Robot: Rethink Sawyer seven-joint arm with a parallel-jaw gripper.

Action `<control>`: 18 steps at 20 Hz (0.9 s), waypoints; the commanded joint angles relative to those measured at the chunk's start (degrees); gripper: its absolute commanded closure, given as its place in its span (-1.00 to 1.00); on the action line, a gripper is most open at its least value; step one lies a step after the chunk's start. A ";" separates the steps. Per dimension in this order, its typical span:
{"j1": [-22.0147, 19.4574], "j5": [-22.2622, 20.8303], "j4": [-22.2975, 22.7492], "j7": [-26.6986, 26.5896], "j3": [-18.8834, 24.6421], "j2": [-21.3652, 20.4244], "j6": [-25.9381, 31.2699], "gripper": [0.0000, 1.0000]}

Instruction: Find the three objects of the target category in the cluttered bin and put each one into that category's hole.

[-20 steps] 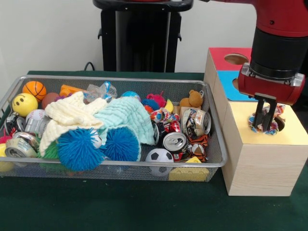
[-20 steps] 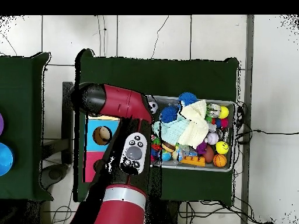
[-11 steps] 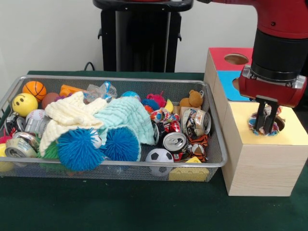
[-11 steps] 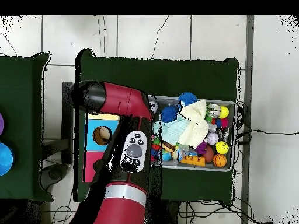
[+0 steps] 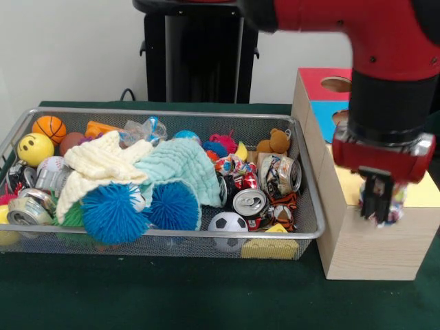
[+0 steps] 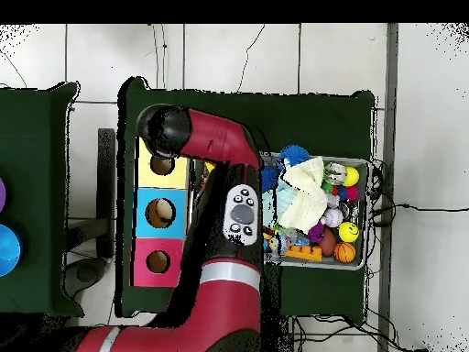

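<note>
My gripper (image 5: 377,206) hangs over the front edge of the wooden box's yellow section (image 5: 425,195), its fingers close together. A multicoloured knotted toy (image 5: 394,204) shows beside and just behind the fingers, and the gripper looks shut on it. The overhead view shows the box's three holes uncovered: yellow (image 6: 162,165), blue (image 6: 160,213) and red (image 6: 158,262). My arm (image 6: 229,197) hides the gripper there. The wire bin (image 5: 165,113) holds balls, crushed cans (image 5: 249,203), a teddy bear (image 5: 278,141) and knitted cloths (image 5: 172,165).
The box's blue section (image 5: 323,117) and red section (image 5: 323,77) lie behind the yellow one. Two blue spiky balls (image 5: 141,210) and a small football (image 5: 227,223) sit at the bin's front. The bin's right wall (image 5: 311,199) stands close to the box.
The gripper was at the yellow hole, then swung toward the box's front edge. The coloured toy is still at the fingers. In the overhead view the arm now leaves all three holes uncovered.
</note>
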 commanded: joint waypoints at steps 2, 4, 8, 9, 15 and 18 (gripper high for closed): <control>-5.75 -5.61 2.25 -9.73 9.98 6.42 3.37 1.00; -5.86 -6.42 4.40 -9.76 9.87 4.54 4.72 1.00; -5.91 -8.10 7.92 -8.53 9.84 1.20 6.51 1.00; -5.88 -8.31 8.80 -7.92 10.00 0.34 6.96 1.00; -5.71 -9.05 10.00 -5.24 10.63 -2.41 10.42 1.00; -5.66 -9.35 9.19 -4.13 10.79 -2.27 10.97 1.00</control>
